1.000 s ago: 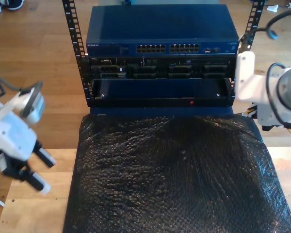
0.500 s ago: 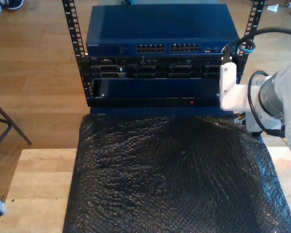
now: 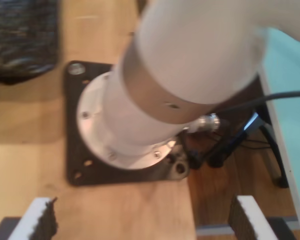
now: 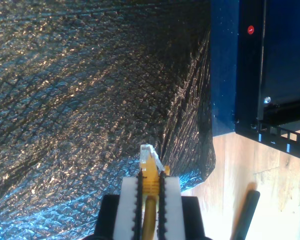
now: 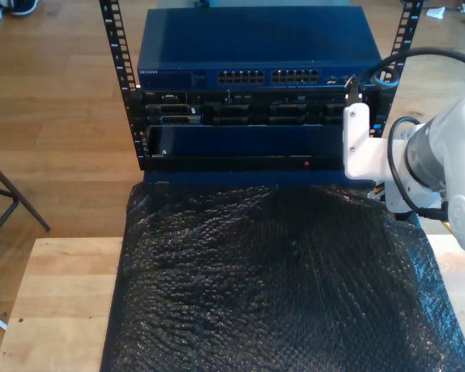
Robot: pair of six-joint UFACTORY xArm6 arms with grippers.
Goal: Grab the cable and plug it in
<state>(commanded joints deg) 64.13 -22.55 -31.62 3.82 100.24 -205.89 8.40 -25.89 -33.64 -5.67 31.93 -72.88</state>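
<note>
The yellow cable (image 4: 150, 200) is pinched between the pads of my second gripper (image 4: 150, 179), which is shut on it. The cable's clear plug (image 4: 149, 153) sticks out past the fingertips, over the edge of the black bubble wrap (image 4: 80, 100) and short of the blue rack corner (image 4: 224, 75). In the exterior view my second arm (image 5: 418, 155) reaches in from the right, level with the rack front, below the blue switch and its row of ports (image 5: 267, 77). My first gripper (image 3: 144, 220) is open, its pads (image 3: 40, 222) wide apart above bare wood.
Black bubble wrap (image 5: 279, 279) covers the wooden table (image 5: 62, 302) in front of the rack (image 5: 248, 132). The first wrist view looks at a white arm link (image 3: 190, 55) and its round base on a black mounting plate (image 3: 77, 165). A black tripod leg (image 5: 12, 198) stands at the exterior view's left.
The arm at the exterior view's left has swung down and out past the lower left edge. My second arm has moved leftward in the exterior view, closer to the rack front.
</note>
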